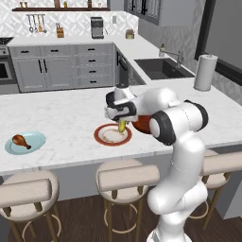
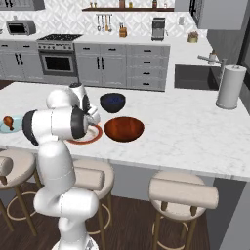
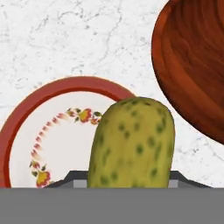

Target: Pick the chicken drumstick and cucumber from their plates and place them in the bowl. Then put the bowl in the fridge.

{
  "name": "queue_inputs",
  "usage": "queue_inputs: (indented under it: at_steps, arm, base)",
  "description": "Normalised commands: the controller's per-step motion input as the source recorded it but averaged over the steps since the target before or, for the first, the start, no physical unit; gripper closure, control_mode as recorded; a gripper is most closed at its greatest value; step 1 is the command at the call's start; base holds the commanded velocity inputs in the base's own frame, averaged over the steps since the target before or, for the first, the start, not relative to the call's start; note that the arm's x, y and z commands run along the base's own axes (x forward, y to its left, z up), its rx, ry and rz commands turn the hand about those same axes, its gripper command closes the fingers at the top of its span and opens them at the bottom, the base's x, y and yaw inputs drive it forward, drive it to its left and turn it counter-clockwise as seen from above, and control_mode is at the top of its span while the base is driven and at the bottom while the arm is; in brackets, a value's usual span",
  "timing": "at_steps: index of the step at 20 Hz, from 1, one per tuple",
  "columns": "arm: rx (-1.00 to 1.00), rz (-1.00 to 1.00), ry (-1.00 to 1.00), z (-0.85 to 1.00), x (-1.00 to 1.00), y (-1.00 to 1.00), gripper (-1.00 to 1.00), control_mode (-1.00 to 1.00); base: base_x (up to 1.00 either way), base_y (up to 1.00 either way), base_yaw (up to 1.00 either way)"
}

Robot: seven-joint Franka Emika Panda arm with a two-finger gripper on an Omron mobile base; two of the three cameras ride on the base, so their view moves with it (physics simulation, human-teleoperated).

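Left base view: the gripper [image 1: 122,124] hangs over the red-rimmed plate [image 1: 112,134] with the cucumber [image 1: 122,125] clamped between its fingers, the yellow-green stub pointing down and, as far as I can tell, lifted clear of the plate; the chicken drumstick [image 1: 21,140] lies on the pale blue plate [image 1: 26,142] well to the left, untouched; so one pick looks made and nothing has reached the bowl yet.

Right base view: the reddish-brown bowl [image 2: 124,128] sits empty just beside the red-rimmed plate, with the dark navy bowl [image 2: 113,102] behind it; the arm hides the gripper here; the drumstick is at the far left edge on its blue plate; left to do, by my judgement: drop the cucumber in, fetch the drumstick, then carry the bowl to the fridge.

Hand view: the cucumber fills the lower middle, held above the plate's cream centre; the bowl's rim is at upper right; the plate bears a floral pattern; no brand, label or writing is readable anywhere.
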Motion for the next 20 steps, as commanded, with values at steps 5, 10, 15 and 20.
queue_inputs:
  at_steps: [5, 10, 15, 20]
  arm:
    - [-0.08, 0.04, -0.01, 0.67, -0.02, -0.63, 1.00, -1.00]
    - [-0.06, 0.05, 0.16, 0.59, 0.00, -0.53, 1.00, -1.00]
    - [-0.01, 0.01, 0.23, 0.01, 0.00, -0.59, 1.00, -1.00]
    - [0.02, 0.01, 0.19, -0.10, 0.03, -0.77, 1.00, -1.00]
  base:
    - [0.00, 0.00, 0.00]
    - [0.00, 0.00, 0.00]
    - [0.00, 0.00, 0.00]
    - [0.00, 0.00, 0.00]
